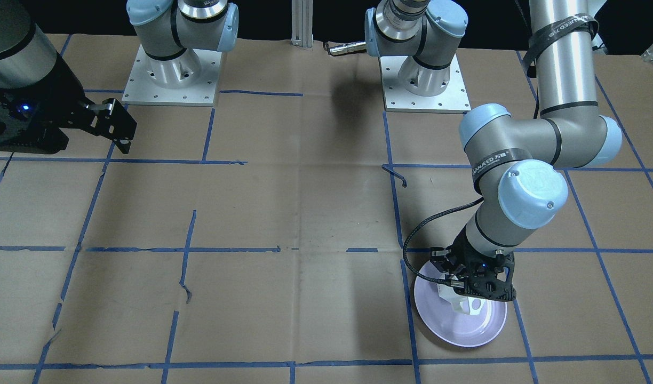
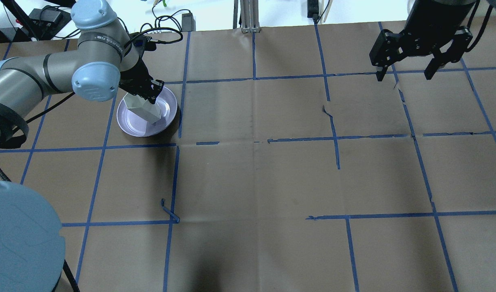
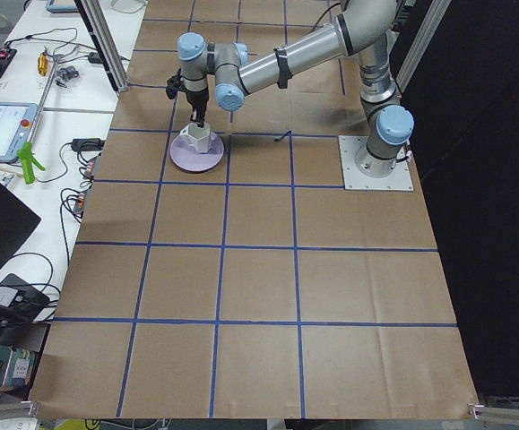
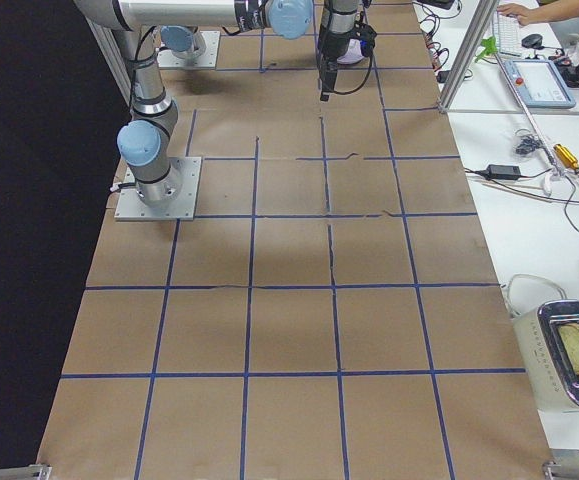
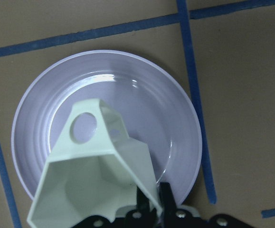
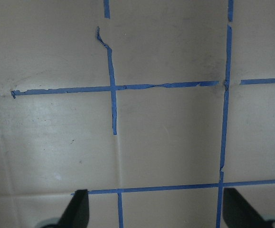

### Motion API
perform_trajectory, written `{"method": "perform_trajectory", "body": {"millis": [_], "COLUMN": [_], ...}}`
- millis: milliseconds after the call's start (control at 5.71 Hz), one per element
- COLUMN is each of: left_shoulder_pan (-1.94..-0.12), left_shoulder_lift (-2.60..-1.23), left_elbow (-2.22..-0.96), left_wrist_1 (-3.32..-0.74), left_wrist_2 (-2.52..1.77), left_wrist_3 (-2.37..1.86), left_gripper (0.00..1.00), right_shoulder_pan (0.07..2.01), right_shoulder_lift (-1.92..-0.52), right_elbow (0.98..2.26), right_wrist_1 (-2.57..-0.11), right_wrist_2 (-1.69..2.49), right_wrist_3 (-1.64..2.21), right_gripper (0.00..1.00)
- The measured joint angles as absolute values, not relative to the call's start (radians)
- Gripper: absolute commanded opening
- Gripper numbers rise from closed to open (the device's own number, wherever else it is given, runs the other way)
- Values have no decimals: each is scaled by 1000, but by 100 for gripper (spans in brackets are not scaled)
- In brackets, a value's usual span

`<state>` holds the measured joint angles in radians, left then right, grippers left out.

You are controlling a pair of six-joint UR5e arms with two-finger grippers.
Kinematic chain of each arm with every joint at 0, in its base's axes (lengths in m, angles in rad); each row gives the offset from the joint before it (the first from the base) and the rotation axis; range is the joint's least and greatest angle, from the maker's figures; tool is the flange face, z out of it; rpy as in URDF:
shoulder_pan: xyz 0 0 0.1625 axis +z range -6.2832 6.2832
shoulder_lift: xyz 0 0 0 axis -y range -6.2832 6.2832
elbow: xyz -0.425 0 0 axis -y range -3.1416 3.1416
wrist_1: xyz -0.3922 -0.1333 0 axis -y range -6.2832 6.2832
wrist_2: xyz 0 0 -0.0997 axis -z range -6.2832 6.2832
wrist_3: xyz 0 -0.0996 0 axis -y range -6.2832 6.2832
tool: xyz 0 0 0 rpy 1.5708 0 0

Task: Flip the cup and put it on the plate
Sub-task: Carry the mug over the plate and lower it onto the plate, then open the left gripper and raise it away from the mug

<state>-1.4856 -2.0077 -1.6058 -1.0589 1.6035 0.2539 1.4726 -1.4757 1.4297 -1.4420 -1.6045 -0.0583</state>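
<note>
The white faceted cup (image 2: pixel 142 108) is mouth-up over the pale lavender plate (image 2: pixel 128 123) at the table's far left. My left gripper (image 2: pixel 149 94) is shut on the cup's rim wall. In the left wrist view the cup (image 5: pixel 92 178) opens toward the camera, handle pointing away, with the fingers (image 5: pixel 152 209) pinching its rim above the plate (image 5: pixel 142 90). I cannot tell whether its base touches the plate. The front view shows the cup (image 1: pixel 459 302), the plate (image 1: pixel 465 332) and the left gripper (image 1: pixel 468 288). My right gripper (image 2: pixel 405 75) is open and empty, above the table's far right.
Blue tape lines grid the brown paper-covered table (image 2: pixel 256 178). The two arm bases (image 1: pixel 169 74) (image 1: pixel 425 80) stand at the robot's edge. A side bench with cables, a pendant and a toaster (image 4: pixel 569 350) lies beyond the table's far edge.
</note>
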Motion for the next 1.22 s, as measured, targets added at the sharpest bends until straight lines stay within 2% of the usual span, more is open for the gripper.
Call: {"method": "perform_trajectory", "body": {"millis": [175, 350, 875, 1225], "left_shoulder_pan": [-1486, -1486, -1499, -1546], "left_shoulder_lift": [-2011, -2020, -2007, -1892], "left_elbow": [-1608, -1609, -1587, -1574], "left_wrist_1": [-1055, -1051, -1051, -1141], "left_wrist_2": [1629, 1635, 1614, 1606], "left_wrist_3": [251, 248, 243, 171], "left_gripper": [86, 98, 98, 98], "right_shoulder_pan": [1473, 1473, 1473, 1473], "right_shoulder_lift": [-1476, -1476, -1476, -1476], "right_elbow": [1430, 1430, 1430, 1430], "right_wrist_1": [-1442, -1442, -1442, -1442], "right_wrist_2": [-1605, -1605, -1605, -1605], "right_wrist_3": [-58, -58, -58, -58], "right_gripper": [100, 100, 100, 100]}}
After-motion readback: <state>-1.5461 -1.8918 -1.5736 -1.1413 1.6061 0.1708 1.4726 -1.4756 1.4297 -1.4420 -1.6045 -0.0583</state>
